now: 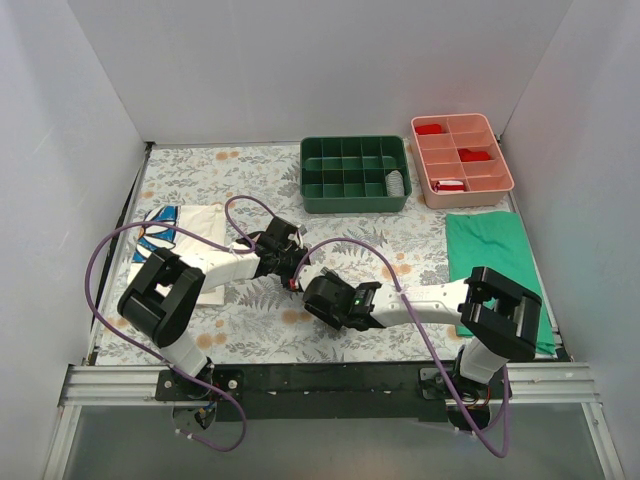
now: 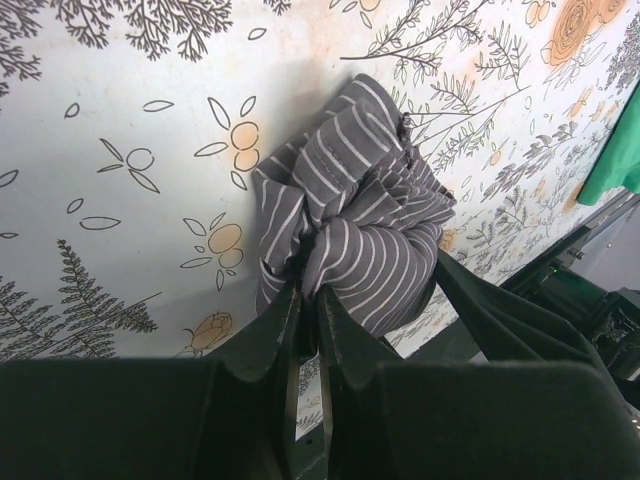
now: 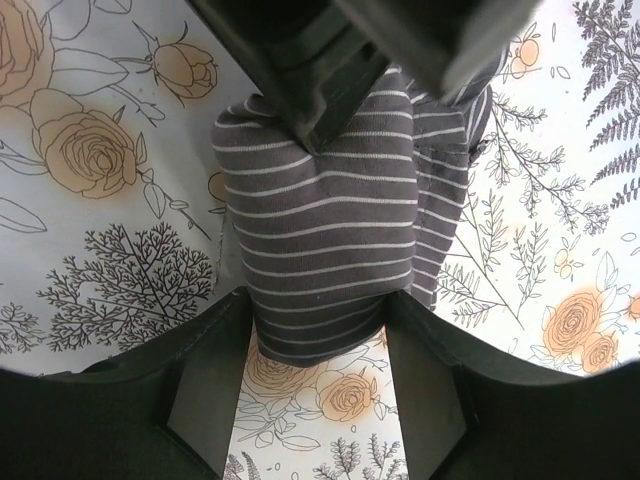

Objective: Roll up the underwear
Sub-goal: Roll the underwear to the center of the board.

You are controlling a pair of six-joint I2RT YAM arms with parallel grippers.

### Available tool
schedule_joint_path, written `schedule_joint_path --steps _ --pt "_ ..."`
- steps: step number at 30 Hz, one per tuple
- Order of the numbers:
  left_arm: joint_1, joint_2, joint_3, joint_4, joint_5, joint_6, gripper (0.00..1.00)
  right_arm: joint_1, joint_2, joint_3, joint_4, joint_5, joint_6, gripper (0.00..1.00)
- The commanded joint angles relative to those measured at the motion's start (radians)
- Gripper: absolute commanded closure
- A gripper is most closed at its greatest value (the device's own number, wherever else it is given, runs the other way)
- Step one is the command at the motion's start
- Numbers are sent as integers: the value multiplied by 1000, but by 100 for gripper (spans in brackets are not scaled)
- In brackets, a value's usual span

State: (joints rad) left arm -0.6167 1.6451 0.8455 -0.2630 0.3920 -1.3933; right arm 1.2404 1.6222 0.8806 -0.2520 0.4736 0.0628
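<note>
The underwear (image 2: 370, 230) is a bunched bundle of grey cloth with thin white stripes, resting on the floral table cover. My left gripper (image 2: 308, 285) is shut, its tips pinching a fold at the bundle's near edge. In the right wrist view the underwear (image 3: 320, 240) sits between my right gripper's (image 3: 318, 305) fingers, which press on both of its sides; the left gripper's tips (image 3: 330, 90) bite into its far end. From above, the left gripper (image 1: 285, 262) and the right gripper (image 1: 318, 290) meet at mid-table and hide the cloth.
A green compartment bin (image 1: 355, 175) and a pink tray (image 1: 461, 158) stand at the back. A plain green cloth (image 1: 495, 260) lies at the right. A white cloth with blue print (image 1: 175, 235) lies at the left, under the left arm.
</note>
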Motion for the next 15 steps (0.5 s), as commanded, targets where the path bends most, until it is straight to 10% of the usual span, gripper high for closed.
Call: schedule_joint_path --steps 1,13,15 --pt "-5 24 -17 -87 -42 33 100 8 59 -34 74 -55 66 39" --pt "-5 12 -16 -87 -59 31 100 10 85 -100 94 -144 175 86" --pt "-5 -10 -17 -84 -82 25 87 8 77 -104 103 -167 180 91"
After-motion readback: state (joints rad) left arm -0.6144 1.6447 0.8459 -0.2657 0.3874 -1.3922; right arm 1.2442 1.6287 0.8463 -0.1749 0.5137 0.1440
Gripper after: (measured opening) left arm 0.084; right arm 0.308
